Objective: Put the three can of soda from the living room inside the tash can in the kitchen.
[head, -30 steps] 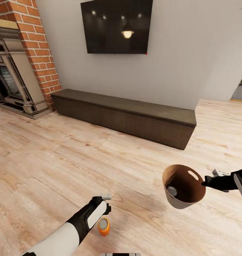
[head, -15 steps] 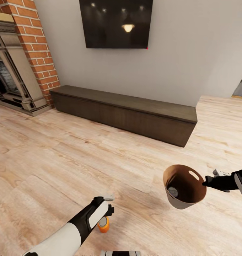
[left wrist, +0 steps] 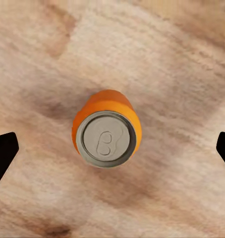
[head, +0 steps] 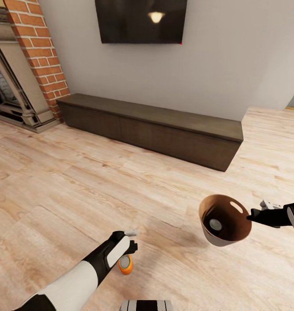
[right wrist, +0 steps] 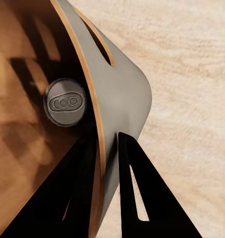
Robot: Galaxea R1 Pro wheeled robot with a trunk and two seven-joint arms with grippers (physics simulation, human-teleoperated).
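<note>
The left wrist view shows the left hand spread wide over an upright can on the floor, its fingers clear on both sides. The right wrist view shows the right hand clamped on the pail rim, one finger inside, one outside. A second can lies inside. Two cans counted. A low cabinet, TV and fireplace stand behind, close together.

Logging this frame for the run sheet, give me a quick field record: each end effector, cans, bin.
left end effector: open, above the upright can on the floor, fingers on either side, not touching
right end effector: shut on the bin rim, bin held off the floor
can in bin: one visible
room: TV, low cabinet, fireplace
</note>
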